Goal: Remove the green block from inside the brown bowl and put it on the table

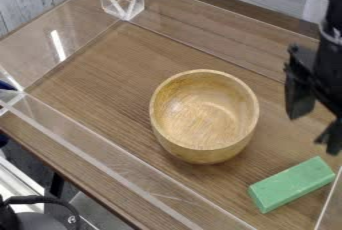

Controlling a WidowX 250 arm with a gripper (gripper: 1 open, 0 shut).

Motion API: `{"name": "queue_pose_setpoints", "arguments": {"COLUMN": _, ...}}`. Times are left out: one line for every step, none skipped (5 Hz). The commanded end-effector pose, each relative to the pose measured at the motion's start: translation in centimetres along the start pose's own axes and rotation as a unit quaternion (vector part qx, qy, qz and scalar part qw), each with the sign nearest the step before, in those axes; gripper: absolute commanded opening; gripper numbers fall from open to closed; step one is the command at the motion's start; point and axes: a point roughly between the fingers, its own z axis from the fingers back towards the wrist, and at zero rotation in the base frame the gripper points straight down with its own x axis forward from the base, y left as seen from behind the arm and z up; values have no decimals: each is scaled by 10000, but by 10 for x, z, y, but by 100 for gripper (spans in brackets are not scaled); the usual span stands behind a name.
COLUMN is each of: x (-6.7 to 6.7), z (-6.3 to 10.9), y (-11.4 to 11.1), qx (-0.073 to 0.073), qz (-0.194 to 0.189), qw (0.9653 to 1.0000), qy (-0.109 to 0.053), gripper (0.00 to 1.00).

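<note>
While lying flat on the table, shows as the green block, outside the brown bowl and a little apart from its rim, toward the lower right corner of the view. Sits upright and open-topped, as to the bowl. Above the block, at the right edge, hangs as a black gripper, spread wide and gripping nothing. Along the left, runs as a clear wall.
</note>
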Motion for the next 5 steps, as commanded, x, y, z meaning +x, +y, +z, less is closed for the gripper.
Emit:
{"name": "queue_pose_setpoints", "arguments": {"x": 7, "z": -2, "y": -5, "qx": -18, "qz": -105, "qw": 9998, "qy": -177, "gripper": 100}}
{"name": "queue_pose_setpoints", "arguments": {"x": 8, "z": -10, "y": -5, "qx": 8, "qz": -109, "qw": 9998, "qy": -178, "gripper": 100}}
{"name": "queue_pose_setpoints", "arguments": {"x": 9, "z": -20, "y": -4, "qx": -11, "qz": -151, "qw": 9998, "qy": -119, "gripper": 100}}
{"name": "queue_pose_setpoints", "arguments": {"x": 9, "z": -32, "y": -3, "qx": -37, "qz": -187, "qw": 9998, "qy": -28, "gripper": 100}}
{"name": "queue_pose_setpoints", "arguments": {"x": 8, "z": -43, "y": -1, "qx": -65, "qz": -215, "qw": 9997, "qy": 62, "gripper": 100}}
